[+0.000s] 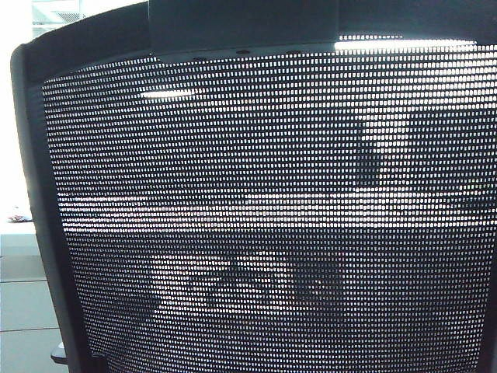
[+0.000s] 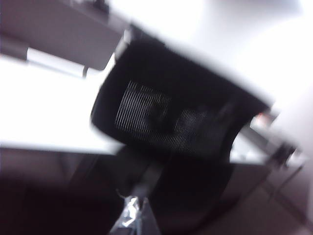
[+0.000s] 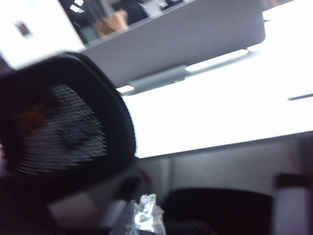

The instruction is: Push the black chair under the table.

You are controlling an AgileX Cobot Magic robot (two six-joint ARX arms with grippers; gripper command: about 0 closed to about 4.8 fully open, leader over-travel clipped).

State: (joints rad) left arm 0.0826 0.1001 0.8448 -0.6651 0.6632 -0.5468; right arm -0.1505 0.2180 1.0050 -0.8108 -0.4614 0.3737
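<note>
The black chair's mesh back (image 1: 264, 217) fills the exterior view, with its solid frame (image 1: 33, 194) on the left and the headrest bracket (image 1: 241, 27) at the top. Neither gripper shows there. Both wrist views are blurred. In the left wrist view the mesh headrest (image 2: 161, 117) stands before the white table (image 2: 44, 107), and my left gripper (image 2: 131, 213) is close behind the chair, its tips together in one shiny point. In the right wrist view the headrest (image 3: 63, 127) is beside the table (image 3: 220, 107). My right gripper (image 3: 146, 213) is shut and holds nothing.
A grey divider panel (image 3: 186, 44) runs along the far side of the table top and also shows in the left wrist view as the divider panel (image 2: 58, 34). A dark shape (image 3: 220, 210) lies below the table edge. White desk fronts (image 1: 19, 303) stand left of the chair.
</note>
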